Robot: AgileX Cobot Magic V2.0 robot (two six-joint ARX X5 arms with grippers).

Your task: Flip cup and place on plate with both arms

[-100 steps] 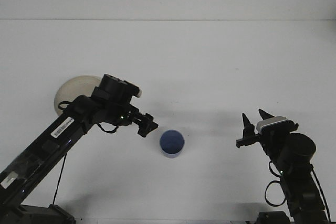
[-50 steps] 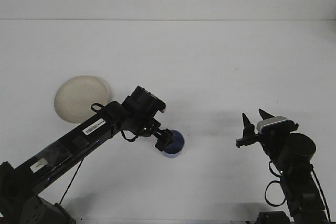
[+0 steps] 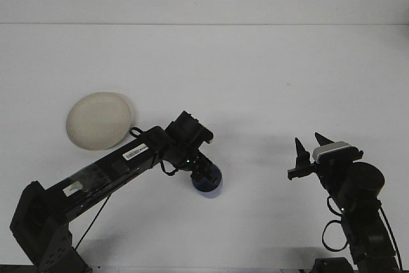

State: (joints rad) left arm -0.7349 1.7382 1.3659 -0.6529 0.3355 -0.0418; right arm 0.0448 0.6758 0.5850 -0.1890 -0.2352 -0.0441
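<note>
On the white worktop (image 3: pixel 255 75), my left hand (image 3: pixel 206 172) covers the small blue cup (image 3: pixel 209 187) at centre; I cannot tell its grip. The round cream plate (image 3: pixel 99 121) sits far left. My right hand (image 3: pixel 308 152) hovers spread wide.

L gripper (image 3: pixel 206 174) sits right over blue cup (image 3: pixel 209 184), w/ fingers hidden against it. Cream plate (image 3: pixel 99 120) lies at 10 o'clock from cup, well apart. R gripper (image 3: pixel 309 148) at 3 o'clock, fingers spread, holding nothing. White table (image 3: pixel 255 75).
</note>
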